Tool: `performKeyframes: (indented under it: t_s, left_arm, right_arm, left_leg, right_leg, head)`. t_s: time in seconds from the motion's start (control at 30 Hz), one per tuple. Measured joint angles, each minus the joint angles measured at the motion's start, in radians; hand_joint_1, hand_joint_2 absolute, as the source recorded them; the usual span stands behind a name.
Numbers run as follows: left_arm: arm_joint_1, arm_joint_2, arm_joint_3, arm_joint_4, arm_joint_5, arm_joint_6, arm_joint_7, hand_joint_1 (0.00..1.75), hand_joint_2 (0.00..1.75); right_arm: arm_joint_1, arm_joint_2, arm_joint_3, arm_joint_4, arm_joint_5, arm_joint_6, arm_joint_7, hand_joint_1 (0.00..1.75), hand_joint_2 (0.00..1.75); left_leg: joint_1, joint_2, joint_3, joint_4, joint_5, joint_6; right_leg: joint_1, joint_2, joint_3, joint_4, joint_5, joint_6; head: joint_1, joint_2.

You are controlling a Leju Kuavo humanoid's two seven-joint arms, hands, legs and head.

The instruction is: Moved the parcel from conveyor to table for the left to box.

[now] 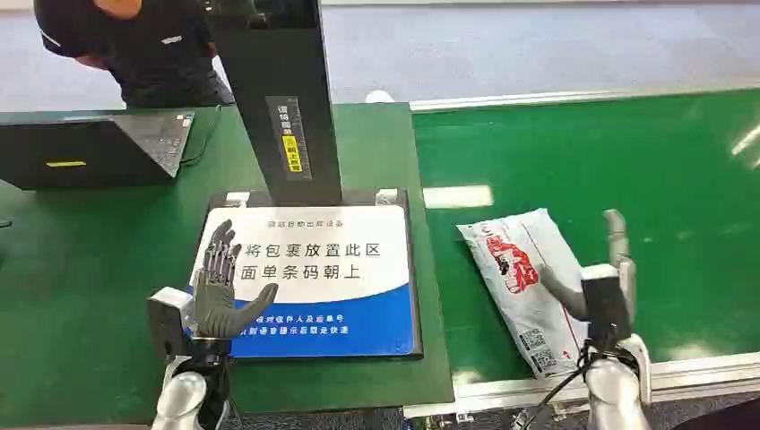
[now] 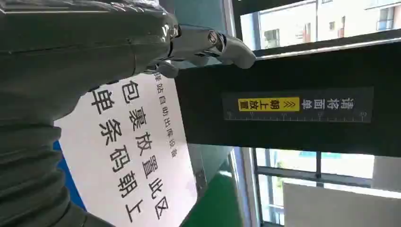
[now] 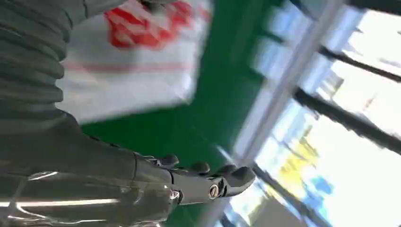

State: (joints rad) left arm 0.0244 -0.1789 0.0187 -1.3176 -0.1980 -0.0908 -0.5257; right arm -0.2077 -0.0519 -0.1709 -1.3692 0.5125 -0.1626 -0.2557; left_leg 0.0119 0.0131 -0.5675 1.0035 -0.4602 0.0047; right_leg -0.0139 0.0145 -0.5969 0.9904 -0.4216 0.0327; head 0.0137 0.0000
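The right hand was open, empty, right beside the parcel, ready to grab it. The left hand waited open too.

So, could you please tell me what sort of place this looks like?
Probably a parcel-handling station: a white plastic mailer parcel lies on a green conveyor belt, beside a blue-and-white placement sign under a black scanner post.

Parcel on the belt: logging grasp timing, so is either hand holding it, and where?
Neither. The white parcel lies on the green conveyor; right hand open beside it, left hand open.
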Motion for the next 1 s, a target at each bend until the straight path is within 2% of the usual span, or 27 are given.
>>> performKeyframes:
  t_s: [0.17,0.3,0.67,0.7,0.73,1.0]
  left_arm:
    - [-0.025,0.000,-0.013,0.026,-0.008,-0.014,0.005,0.00,1.75]
    - [-0.035,0.000,-0.021,0.039,-0.008,-0.016,0.012,0.00,1.75]
    - [-0.028,0.000,-0.023,0.043,0.003,-0.023,0.029,0.00,1.75]
    - [-0.028,0.000,-0.023,0.043,0.007,-0.023,0.032,0.00,1.75]
    - [-0.027,0.000,-0.022,0.043,0.008,-0.023,0.035,0.00,1.75]
    - [-0.021,0.000,-0.017,0.040,0.009,-0.020,0.040,0.00,1.75]
  right_arm:
    - [-0.146,-0.050,0.026,0.368,0.162,0.134,0.119,0.00,1.75]
    - [-0.204,-0.079,0.053,0.536,0.215,0.203,0.146,0.00,1.75]
    - [-0.279,-0.094,0.092,0.662,0.263,0.227,0.203,0.00,1.75]
    - [-0.281,-0.094,0.095,0.665,0.266,0.226,0.208,1.50,1.75]
    - [-0.283,-0.094,0.099,0.667,0.269,0.225,0.210,1.75,1.75]
    - [-0.295,-0.094,0.106,0.676,0.276,0.214,0.210,1.75,1.75]
  left_leg:
    - [-0.001,-0.004,-0.002,0.001,0.004,0.000]
    - [-0.001,-0.004,-0.002,0.001,0.004,0.000]
    - [-0.001,-0.003,0.002,0.001,0.003,0.000]
    - [-0.001,-0.003,0.002,0.001,0.003,0.001]
    - [-0.001,-0.003,0.002,0.001,0.004,0.001]
    - [-0.001,-0.003,0.003,0.001,0.004,0.001]
  right_leg:
    - [-0.001,-0.004,-0.001,0.000,0.003,0.001]
    - [0.000,-0.004,-0.002,0.000,0.002,0.001]
    - [-0.001,-0.003,0.003,-0.001,0.002,0.001]
    - [-0.001,-0.003,0.003,-0.001,0.003,0.002]
    - [-0.001,-0.003,0.003,-0.001,0.003,0.002]
    - [-0.001,-0.003,0.004,-0.001,0.004,0.002]
  head:
    - [0.000,0.000]
    - [0.000,0.000]
    - [0.000,0.000]
    - [0.000,0.000]
    - [0.000,0.000]
    - [0.000,0.000]
